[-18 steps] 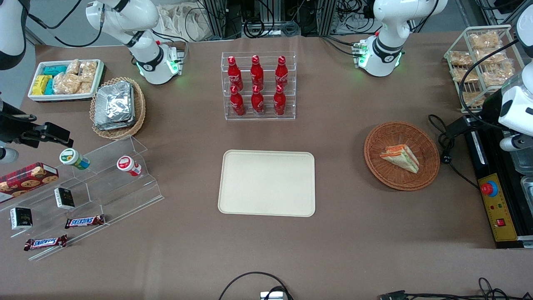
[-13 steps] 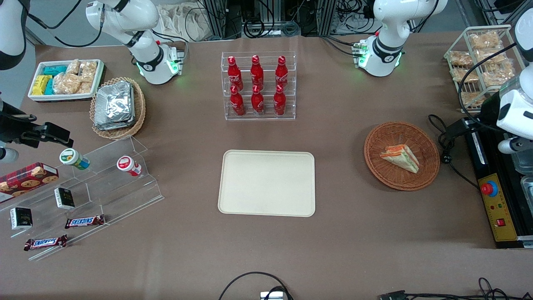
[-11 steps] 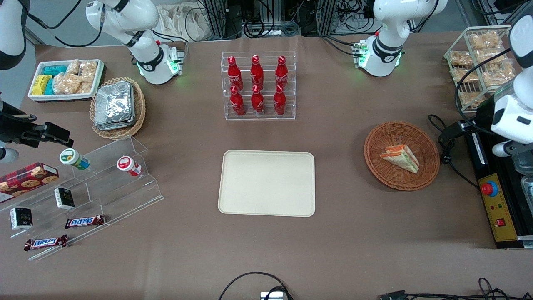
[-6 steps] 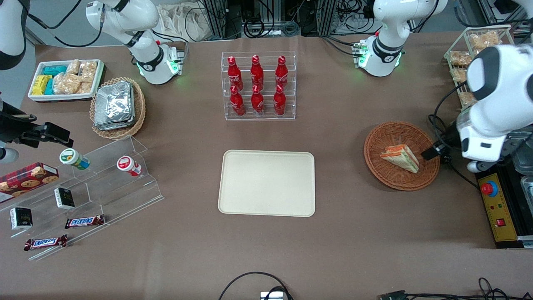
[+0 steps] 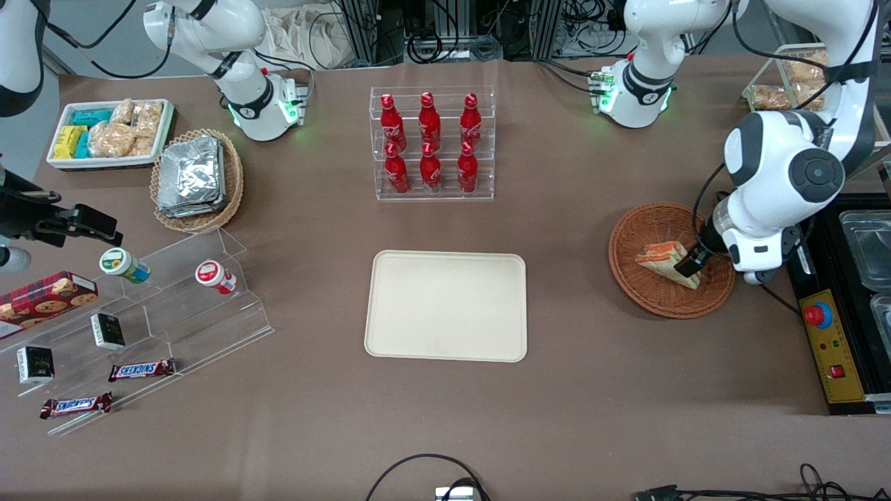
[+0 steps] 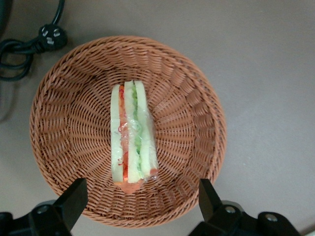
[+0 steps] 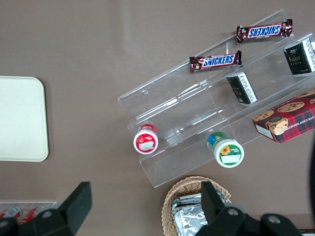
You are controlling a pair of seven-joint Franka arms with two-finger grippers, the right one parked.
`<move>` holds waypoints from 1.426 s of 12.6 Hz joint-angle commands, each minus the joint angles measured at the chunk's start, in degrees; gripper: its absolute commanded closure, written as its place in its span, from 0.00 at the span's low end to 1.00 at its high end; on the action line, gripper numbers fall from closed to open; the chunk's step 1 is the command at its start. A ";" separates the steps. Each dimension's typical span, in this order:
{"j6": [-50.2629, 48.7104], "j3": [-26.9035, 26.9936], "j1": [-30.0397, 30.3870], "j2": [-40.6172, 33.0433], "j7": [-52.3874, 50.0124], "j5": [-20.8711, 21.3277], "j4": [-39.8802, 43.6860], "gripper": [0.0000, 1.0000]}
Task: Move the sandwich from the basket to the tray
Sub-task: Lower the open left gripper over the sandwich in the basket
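Sandwich [image 6: 132,135] lies on its side in the middle of the reddish wicker basket [image 6: 64,88], filling edge up. The gripper [image 6: 140,204] hangs right above it with its jaws spread wide, one finger [image 6: 74,199] to either side, touching nothing. The wedge's long axis runs crosswise to the gap between the fingers. The cream tray [image 5: 445,306] sits well apart, toward the table's middle.

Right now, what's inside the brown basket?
One sandwich lies in the basket, wrapped in clear film. The open gripper hovers above it. What's under the sandwich is hidden.
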 commanded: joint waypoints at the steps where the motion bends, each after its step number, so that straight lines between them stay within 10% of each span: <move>1: 3.86 1.83 0.32 -0.18 -1.94 -0.49 -3.76 0.00; 13: 19.78 2.81 0.32 4.83 -2.03 -6.55 -13.44 0.04; 16: 19.44 2.72 0.23 3.96 -2.03 -7.00 -12.65 1.00; 18: 18.99 2.72 0.05 1.95 -1.42 -6.91 -11.95 1.00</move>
